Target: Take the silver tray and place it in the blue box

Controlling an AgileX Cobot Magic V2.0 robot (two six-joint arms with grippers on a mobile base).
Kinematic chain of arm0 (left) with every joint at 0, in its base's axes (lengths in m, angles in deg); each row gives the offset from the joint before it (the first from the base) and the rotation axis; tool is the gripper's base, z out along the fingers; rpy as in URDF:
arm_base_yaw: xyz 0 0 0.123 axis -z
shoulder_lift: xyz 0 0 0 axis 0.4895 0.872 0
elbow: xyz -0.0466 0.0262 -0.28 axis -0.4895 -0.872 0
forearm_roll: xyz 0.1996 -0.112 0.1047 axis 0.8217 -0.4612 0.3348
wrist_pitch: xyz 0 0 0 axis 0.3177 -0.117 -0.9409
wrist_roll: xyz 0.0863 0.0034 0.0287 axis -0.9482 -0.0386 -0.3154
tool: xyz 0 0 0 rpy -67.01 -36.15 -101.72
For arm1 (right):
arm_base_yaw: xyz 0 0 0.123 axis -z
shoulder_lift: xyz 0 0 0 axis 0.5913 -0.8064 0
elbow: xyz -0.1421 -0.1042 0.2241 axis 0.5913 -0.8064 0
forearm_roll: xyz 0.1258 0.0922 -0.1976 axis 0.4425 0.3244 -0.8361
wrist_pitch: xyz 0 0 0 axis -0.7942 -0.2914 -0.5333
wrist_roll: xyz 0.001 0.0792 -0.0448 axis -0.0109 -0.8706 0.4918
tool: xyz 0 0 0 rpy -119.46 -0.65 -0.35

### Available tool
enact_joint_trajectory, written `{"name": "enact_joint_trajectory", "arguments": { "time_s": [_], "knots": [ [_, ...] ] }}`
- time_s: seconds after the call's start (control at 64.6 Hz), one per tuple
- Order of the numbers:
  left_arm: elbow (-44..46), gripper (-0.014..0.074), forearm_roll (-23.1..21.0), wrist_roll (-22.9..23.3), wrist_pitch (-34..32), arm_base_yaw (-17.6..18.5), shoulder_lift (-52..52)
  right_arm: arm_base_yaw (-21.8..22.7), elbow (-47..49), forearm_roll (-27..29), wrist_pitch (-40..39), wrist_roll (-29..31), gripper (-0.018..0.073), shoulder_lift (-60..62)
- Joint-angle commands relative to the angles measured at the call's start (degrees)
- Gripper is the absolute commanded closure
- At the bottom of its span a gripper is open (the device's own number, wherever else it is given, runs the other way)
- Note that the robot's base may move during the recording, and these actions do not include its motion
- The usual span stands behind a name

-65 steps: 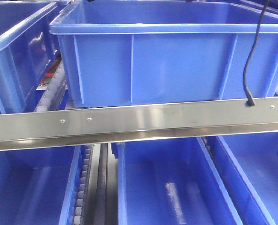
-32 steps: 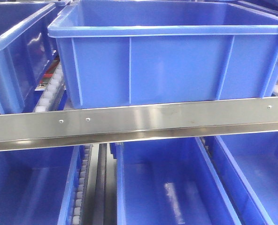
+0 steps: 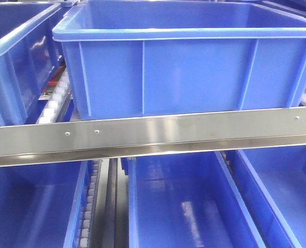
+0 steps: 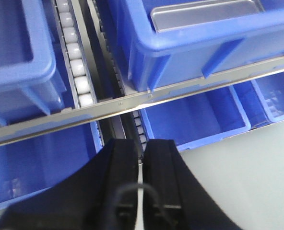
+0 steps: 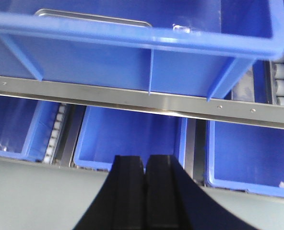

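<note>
The blue box (image 3: 194, 77) stands on the upper shelf behind a steel rail. The silver tray (image 4: 204, 14) lies inside it; its rim and part of its flat surface show in the left wrist view, and in the right wrist view the silver tray (image 5: 94, 17) peeks over the wall of the blue box (image 5: 108, 57). The front view hides the tray and shows neither gripper. My left gripper (image 4: 142, 143) is shut and holds nothing, low in front of the shelf. The right gripper (image 5: 145, 158) is also shut and holds nothing, pulled back below the box.
A steel rail (image 3: 153, 134) crosses the shelf front. Open blue bins (image 3: 184, 206) sit on the lower level, and another blue bin (image 3: 13, 62) stands left of the box. White roller tracks (image 4: 77, 72) run between bins. Grey floor (image 4: 238, 182) lies before the rack.
The black cable hanging at the right of the front view has left the frame. The blue box shifted slightly left and now rests still.
</note>
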Motion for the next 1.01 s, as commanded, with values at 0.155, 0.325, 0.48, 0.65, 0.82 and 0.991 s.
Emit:
{"name": "enact_joint_trajectory", "arguments": {
  "time_s": [0.155, 0.325, 0.48, 0.65, 0.82, 0.991],
  "knots": [
    [-7.79, 0.0588, 0.37, -3.44, -8.43, 0.54, -19.30, 0.02, -9.50, -0.20, -7.63, 0.18, 0.0503, 22.38],
    [-9.94, 0.0588, 0.37, -6.02, -8.76, 0.54, -30.40, 0.02, -11.52, -0.20, -8.43, 0.18, 0.0503, 32.39],
    [-10.54, 0.0589, 0.37, -6.14, -9.13, 0.54, -35.07, 0.02, -11.52, -0.25, -9.49, 0.18, 0.0503, 35.20],
    [-10.54, 0.0589, 0.14, -6.14, -9.28, 0.54, -35.17, 0.02, -11.52, -0.25, -8.97, 0.18, 0.0503, 35.20],
    [-10.54, 0.0588, 0.14, -6.14, -9.28, 0.54, -35.17, 0.02, -11.52, -0.25, -8.01, 0.18, 0.0503, 35.20],
    [-10.54, 0.0588, 0.14, -6.14, -9.28, 0.54, -35.07, 0.02, -11.52, -0.25, -8.01, 0.18, 0.0503, 35.20]
  ]
}}
